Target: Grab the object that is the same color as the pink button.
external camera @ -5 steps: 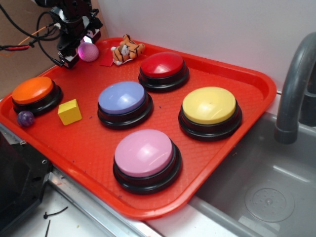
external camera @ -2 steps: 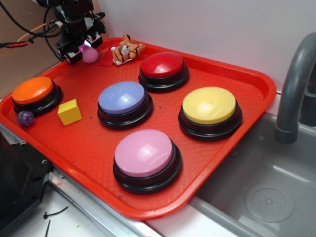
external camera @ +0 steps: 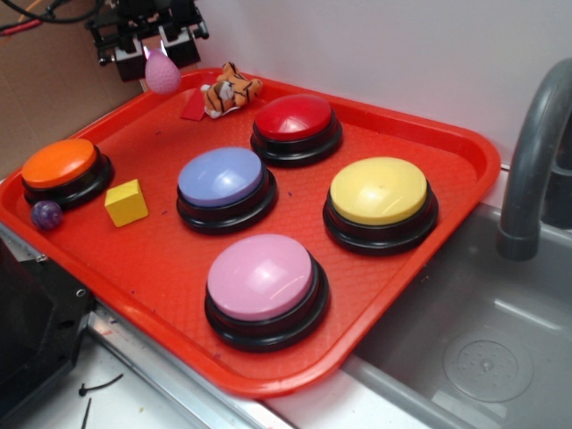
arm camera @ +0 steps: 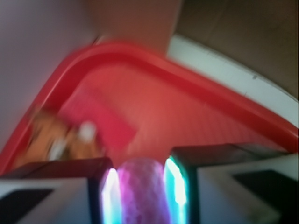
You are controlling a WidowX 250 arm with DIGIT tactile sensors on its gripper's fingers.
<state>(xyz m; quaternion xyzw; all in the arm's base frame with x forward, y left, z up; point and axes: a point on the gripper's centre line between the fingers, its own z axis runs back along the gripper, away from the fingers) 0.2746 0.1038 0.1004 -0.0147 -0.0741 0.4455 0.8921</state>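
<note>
My gripper (external camera: 161, 55) is shut on the small pink textured ball (external camera: 163, 73) and holds it in the air above the back left corner of the red tray (external camera: 465, 152). In the wrist view the ball (arm camera: 142, 191) is squeezed narrow between the two lit pads (arm camera: 174, 186), with the gripper (arm camera: 142, 196) at the bottom edge. The large light-pink dome button (external camera: 262, 279) on a black base sits at the tray's front, far from the gripper.
On the tray stand an orange button (external camera: 61, 166), a lavender-blue button (external camera: 221, 180), a red button (external camera: 295, 121) and a yellow button (external camera: 379, 194). A yellow cube (external camera: 126, 203), a dark purple marble (external camera: 46, 214) and a toy tiger (external camera: 231, 89) lie there too. A grey faucet (external camera: 536, 143) and sink are at right.
The gripper has closed on the pink ball and lifted it off the tray, rising toward the back left corner. The ball now looks squeezed.
</note>
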